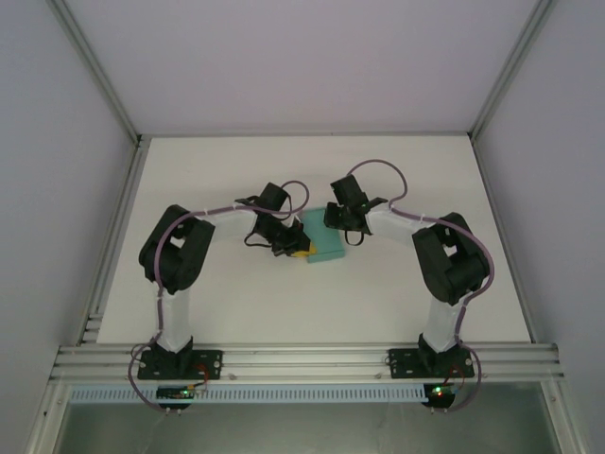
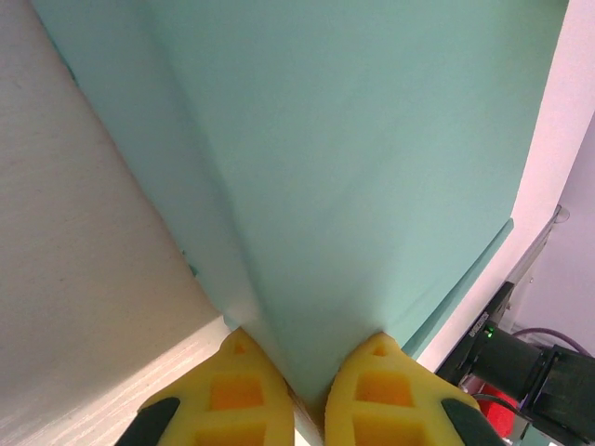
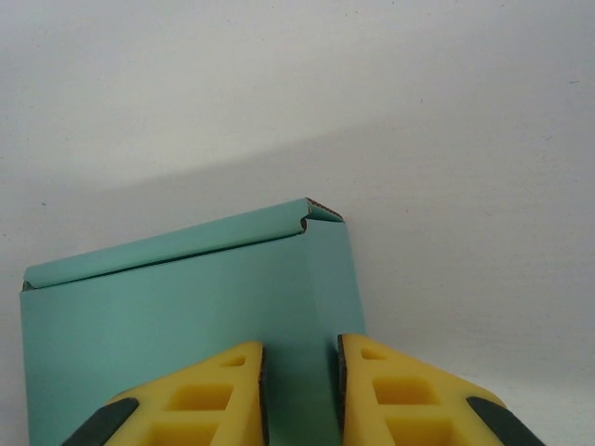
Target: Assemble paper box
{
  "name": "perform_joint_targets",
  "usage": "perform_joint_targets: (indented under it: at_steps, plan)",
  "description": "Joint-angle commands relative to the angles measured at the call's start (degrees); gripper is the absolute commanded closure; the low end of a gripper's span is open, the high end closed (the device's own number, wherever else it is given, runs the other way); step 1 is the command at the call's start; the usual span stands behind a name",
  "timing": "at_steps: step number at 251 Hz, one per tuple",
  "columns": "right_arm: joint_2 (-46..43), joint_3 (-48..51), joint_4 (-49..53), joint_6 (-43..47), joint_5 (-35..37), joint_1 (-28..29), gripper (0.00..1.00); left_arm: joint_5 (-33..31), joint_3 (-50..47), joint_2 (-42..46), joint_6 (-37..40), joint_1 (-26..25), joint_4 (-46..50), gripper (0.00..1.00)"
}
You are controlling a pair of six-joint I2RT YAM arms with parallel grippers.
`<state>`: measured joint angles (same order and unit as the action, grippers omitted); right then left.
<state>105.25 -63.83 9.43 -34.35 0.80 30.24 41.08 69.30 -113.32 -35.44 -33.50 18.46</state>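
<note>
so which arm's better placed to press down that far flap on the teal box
Probably right. The right claw points across the paper box with the far flap straight ahead. The left claw is shut on a box edge, so it looks busy holding it steady.
</note>
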Motion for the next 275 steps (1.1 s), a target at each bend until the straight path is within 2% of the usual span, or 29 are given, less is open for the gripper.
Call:
perform_joint_targets:
  at_steps: [1, 24, 37, 57, 93, 128, 147, 183, 200, 230, 275]
  plan:
    - [6.0, 5.7, 17.2, -1.3, -2.0, 0.9, 0.77, -14.6, -1.7, -4.1, 2.5, -0.6, -1.1, 1.0]
    - [6.1, 5.5, 17.5, -1.3, -1.9, 0.9, 0.77, -14.5, -1.4, -3.5, 3.0, -0.6, -0.3, 1.0]
    - [6.0, 5.4, 17.8, -1.3, -1.4, 0.9, 0.77, -14.1, -1.7, -2.8, 3.1, -0.6, -0.6, 0.82]
    - [5.9, 5.3, 18.3, -1.2, -0.6, 0.9, 0.77, -14.6, -2.4, -1.0, 3.5, -0.5, -0.9, 0.67]
    - [6.0, 5.2, 18.5, -1.3, -0.3, 0.9, 0.77, -15.8, -3.6, 2.0, 2.8, -0.5, -1.6, 0.65]
    - [5.7, 4.9, 18.7, -1.3, 0.2, 0.9, 0.77, -16.6, -4.2, 5.7, 2.6, 0.1, -1.3, 0.46]
    - [5.8, 4.8, 18.7, -1.2, 0.1, 0.9, 0.77, -16.9, -4.4, 7.8, 3.0, 1.0, -1.1, 0.45]
    - [5.7, 4.7, 18.3, -1.3, 0.1, 0.9, 0.77, -17.9, -3.9, 10.1, 3.9, 2.8, -0.1, 0.33]
    - [5.7, 4.6, 18.1, -1.3, -0.1, 0.9, 0.77, -17.7, -3.3, 10.1, 4.1, 3.8, -0.4, 0.32]
    - [5.8, 4.0, 18.2, -1.2, -0.4, 1.0, 0.77, -17.5, -0.7, 8.2, 4.3, 5.4, -1.0, 0.26]
    - [5.9, 3.5, 18.7, -1.1, -0.4, 1.1, 0.77, -14.2, 6.3, 2.2, 4.7, 6.4, -2.8, 0.24]
